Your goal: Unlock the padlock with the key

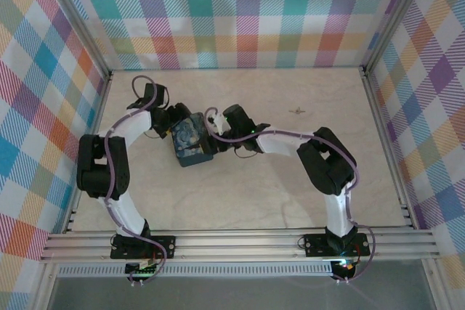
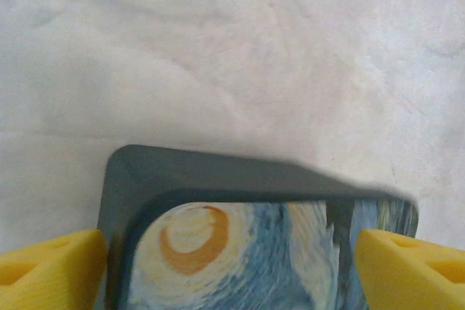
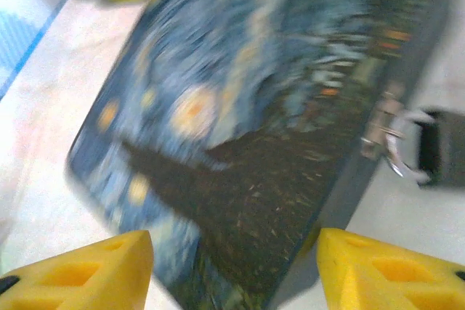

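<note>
Box: the dark blue one with the swirly painting lies on the table between the two arms, a little left of the middle.
Left gripper: spread wide astride one end of the box, a yellow finger on each side. I cannot tell whether the pads press on it or merely flank it.
Right gripper: jaws apart and carrying nothing, hanging over a corner of the box (its wrist view is smeared, so fine detail is lost).
Padlock: a small dark body just off the box's side edge, with its metal loop at the little bright hasp. It looks fastened to me.
Key: I take it to be the tiny sliver lying alone on the bare board, well to the right of the box and apart from both grippers (too small to be sure).
Step in hand: early, by my reckoning. The arms are at the box, but the key is not yet picked up and the lock not yet opened.
Next move: the right gripper should go over to the sliver and pinch it off the flat board, a fussy pick for so thin a thing. It would need to grip the head and leave the blade free, then line the blade up with the keyhole (which I cannot see) while the box is kept from sliding.
</note>
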Robot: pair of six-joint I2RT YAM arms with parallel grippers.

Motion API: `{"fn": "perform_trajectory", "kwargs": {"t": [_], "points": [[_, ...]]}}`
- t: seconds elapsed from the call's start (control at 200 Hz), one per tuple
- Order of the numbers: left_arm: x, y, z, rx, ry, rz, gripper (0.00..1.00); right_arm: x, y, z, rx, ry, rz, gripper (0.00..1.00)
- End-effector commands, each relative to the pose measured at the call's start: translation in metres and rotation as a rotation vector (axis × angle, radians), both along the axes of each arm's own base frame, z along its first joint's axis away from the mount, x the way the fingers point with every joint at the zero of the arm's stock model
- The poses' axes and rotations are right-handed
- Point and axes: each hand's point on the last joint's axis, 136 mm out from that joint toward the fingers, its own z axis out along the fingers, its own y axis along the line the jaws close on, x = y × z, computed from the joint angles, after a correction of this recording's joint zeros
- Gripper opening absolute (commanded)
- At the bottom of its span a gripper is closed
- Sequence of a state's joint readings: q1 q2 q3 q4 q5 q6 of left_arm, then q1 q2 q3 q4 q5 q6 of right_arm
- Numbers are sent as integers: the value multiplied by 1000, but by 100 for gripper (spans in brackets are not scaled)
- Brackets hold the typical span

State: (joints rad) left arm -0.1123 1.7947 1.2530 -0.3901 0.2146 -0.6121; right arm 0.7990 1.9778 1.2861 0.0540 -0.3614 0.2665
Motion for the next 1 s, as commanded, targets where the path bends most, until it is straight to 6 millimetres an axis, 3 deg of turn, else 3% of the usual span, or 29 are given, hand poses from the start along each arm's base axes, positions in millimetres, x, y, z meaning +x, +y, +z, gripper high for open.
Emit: {"fn": "perform_trajectory", "kwargs": {"t": [0.0, 0.095, 0.215, 0.33, 0.425, 0.6, 0.76, 0.875, 0.995], "points": [[8, -41, 10, -23, -20, -132, 88, -35, 32, 45, 153, -46, 127, 62], [13, -54, 11, -15, -18, -149, 88, -33, 42, 50, 192, -24, 109, 63], [15, -53, 15, 4, -19, -159, 88, -31, 43, 56, 200, -23, 98, 65], [12, -46, 29, 61, -39, -179, 88, -35, 25, 62, 172, -53, 90, 67], [8, -37, 44, 112, -61, -182, 89, -23, -2, 63, 138, -52, 23, 67], [-7, -14, 67, 189, -73, -125, 89, 19, -72, 51, -17, -22, -199, 63], [-31, 6, 78, 241, -73, -46, 90, 75, -172, 34, -197, 36, -520, 63], [-51, -10, 77, 218, -84, -86, 89, 111, -245, 21, -319, 59, -726, 60], [-72, -32, 77, 248, -84, -160, 90, 140, -294, 10, -376, 87, -838, 54]]}}
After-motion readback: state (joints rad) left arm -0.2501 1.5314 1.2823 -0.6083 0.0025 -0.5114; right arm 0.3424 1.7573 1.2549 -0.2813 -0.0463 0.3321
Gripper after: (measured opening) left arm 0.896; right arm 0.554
